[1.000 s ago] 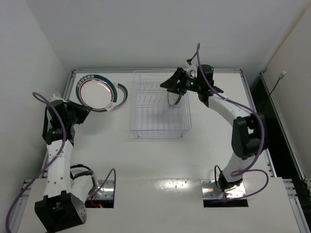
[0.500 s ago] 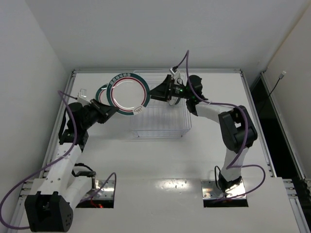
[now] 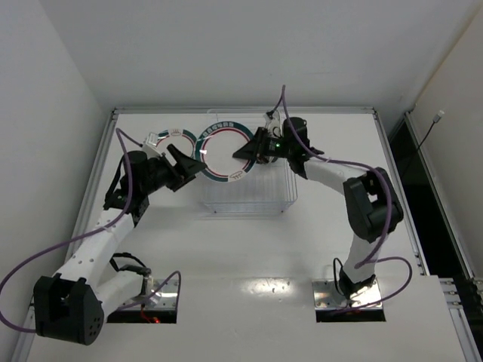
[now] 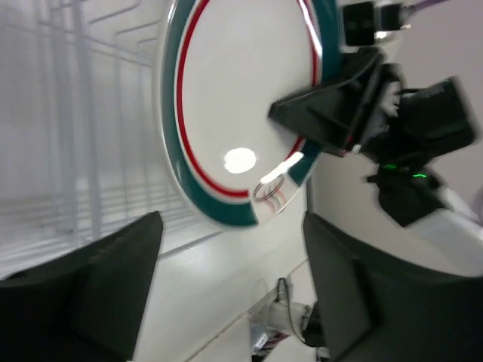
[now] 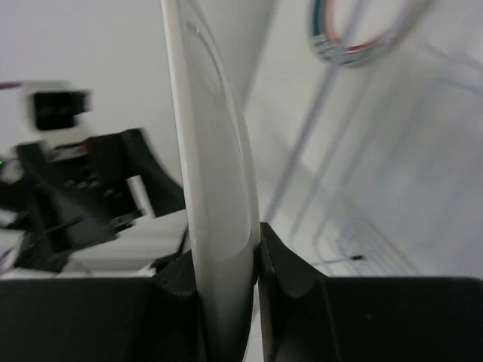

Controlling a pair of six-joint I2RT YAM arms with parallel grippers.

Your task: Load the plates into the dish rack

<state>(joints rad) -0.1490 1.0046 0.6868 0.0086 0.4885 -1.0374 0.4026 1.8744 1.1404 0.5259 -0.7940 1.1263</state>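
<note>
Your right arm stretches leftward, its right pincer (image 3: 245,148) clamped on the rim of a white ringed plate (image 3: 224,151), held face up over the dish rack's (image 3: 256,192) far-left corner. Your left pincer (image 3: 185,161) gapes wide beside the plate, holding nothing.

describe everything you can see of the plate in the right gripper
The plate is round, glossy white and ceramic-looking, with a thin red ring inside a broad teal-green rim band. It is held in the air, face up, over the far left corner of the dish rack. The right gripper is shut on its rim.
</note>
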